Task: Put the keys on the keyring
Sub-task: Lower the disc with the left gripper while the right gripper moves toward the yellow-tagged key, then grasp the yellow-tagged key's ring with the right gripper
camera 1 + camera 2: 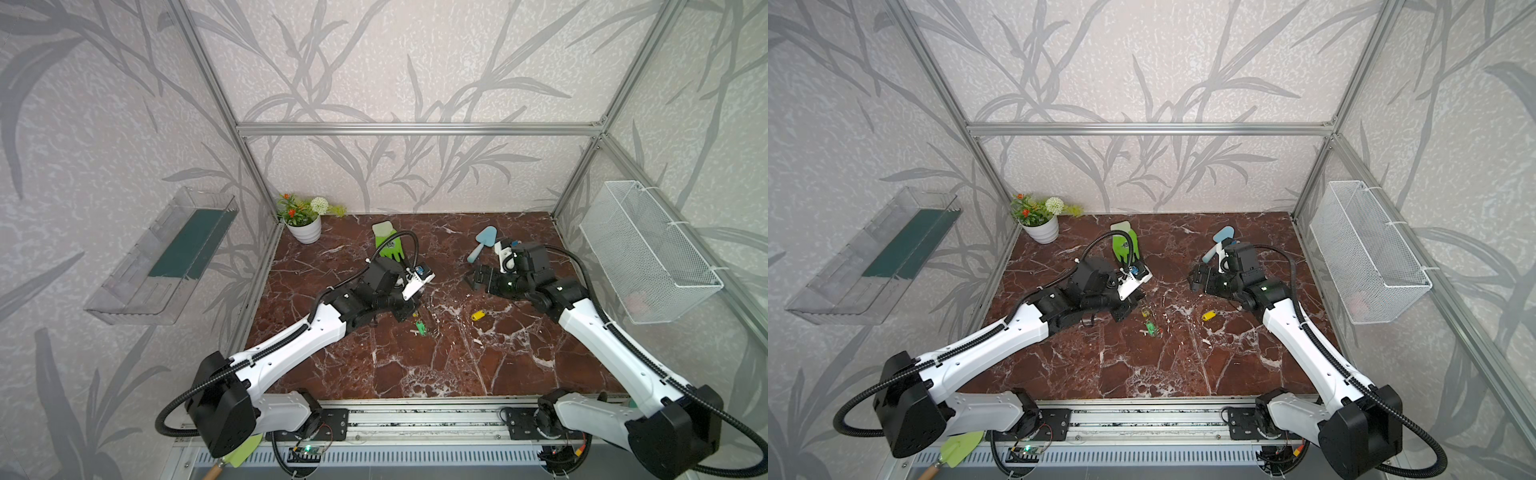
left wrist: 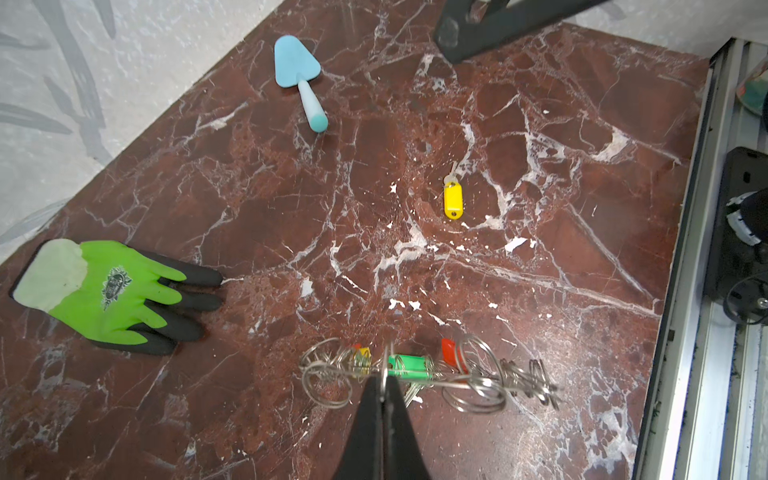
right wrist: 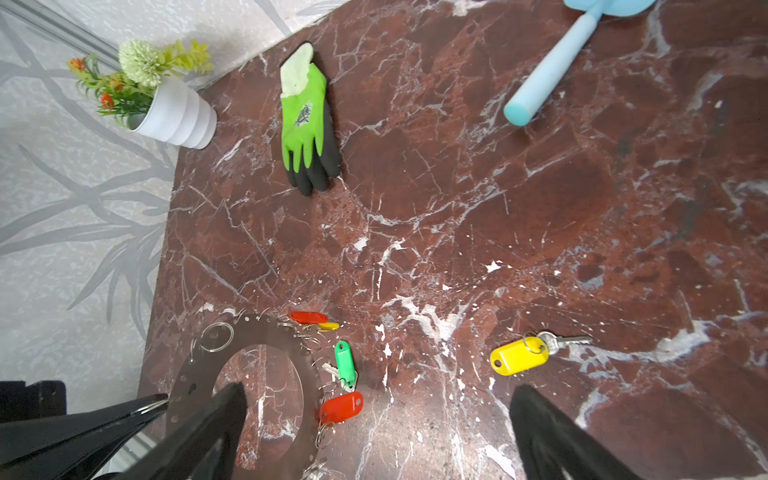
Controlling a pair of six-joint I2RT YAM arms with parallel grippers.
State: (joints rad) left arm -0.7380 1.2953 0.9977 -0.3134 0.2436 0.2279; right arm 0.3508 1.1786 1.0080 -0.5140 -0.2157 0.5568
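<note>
The left tool [image 2: 383,376] clamps the keyring [image 3: 266,330], already carrying tagged keys [image 3: 345,365]; one yellow-tagged key [image 3: 519,355] lies loose on the tabletop [image 3: 457,199] just ahead of the spread-jawed right tool [image 3: 376,390].

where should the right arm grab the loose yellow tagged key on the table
I'd take the yellow tag across its narrow width, coming straight down from above. It lies flat on the marble, looks thicker than the thin key blade, and nothing touches it.

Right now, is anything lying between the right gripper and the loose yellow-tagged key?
Nothing visible does. The yellow-tagged key lies alone on bare table close by the open right gripper; the trowel and glove lie farther off.
</note>
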